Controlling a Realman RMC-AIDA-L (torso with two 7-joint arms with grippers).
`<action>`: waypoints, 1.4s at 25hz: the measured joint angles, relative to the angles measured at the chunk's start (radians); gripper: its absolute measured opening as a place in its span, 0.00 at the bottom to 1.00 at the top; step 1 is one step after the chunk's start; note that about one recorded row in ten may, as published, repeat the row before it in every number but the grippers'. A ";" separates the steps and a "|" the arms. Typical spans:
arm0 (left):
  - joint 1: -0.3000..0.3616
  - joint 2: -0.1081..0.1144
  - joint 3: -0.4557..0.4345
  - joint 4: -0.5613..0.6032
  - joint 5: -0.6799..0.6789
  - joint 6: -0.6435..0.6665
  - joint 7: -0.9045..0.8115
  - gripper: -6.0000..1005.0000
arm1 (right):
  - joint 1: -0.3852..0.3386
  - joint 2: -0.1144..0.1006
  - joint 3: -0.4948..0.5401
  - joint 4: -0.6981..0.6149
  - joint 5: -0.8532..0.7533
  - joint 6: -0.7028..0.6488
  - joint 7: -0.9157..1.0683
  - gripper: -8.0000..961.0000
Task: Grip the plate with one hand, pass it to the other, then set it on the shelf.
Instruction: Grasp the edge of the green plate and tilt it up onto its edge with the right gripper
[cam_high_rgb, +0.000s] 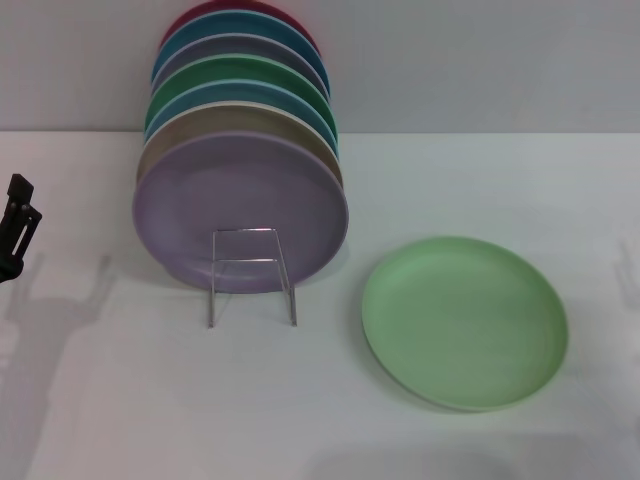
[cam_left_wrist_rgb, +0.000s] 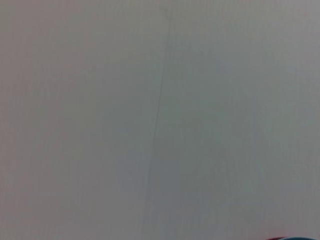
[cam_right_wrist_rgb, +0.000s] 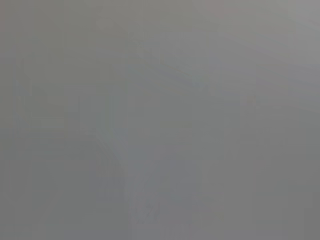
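Note:
The pale mint-green plate (cam_high_rgb: 465, 320) lies flat on the white table, right of centre in the head view, with nothing touching it. The shelf (cam_high_rgb: 250, 275), a thin silver wire rack, stands to its left, and its rectangular front loop shows before a row of upright plates. My left gripper (cam_high_rgb: 20, 215) is a dark shape at the far left edge, well away from both the plate and the shelf. The right gripper is out of view. Both wrist views show plain grey surface, with a bit of plate rim at the bottom right corner of the left one.
Several plates stand on edge in the rack: a lavender plate (cam_high_rgb: 240, 210) in front, then beige, blue, darker green and red ones behind. A pale wall rises behind the table. Bare tabletop lies in front of the rack and around the mint plate.

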 joint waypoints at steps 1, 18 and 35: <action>0.000 0.000 0.000 0.000 0.000 0.000 0.000 0.86 | -0.003 0.001 0.002 0.017 0.000 0.002 -0.056 0.68; 0.012 -0.003 0.005 -0.005 0.000 0.001 0.000 0.86 | -0.027 -0.030 0.044 0.336 0.000 0.246 -0.271 0.68; 0.011 -0.002 0.002 -0.009 0.000 0.008 -0.009 0.86 | -0.254 -0.011 0.766 1.140 0.016 1.697 -0.669 0.68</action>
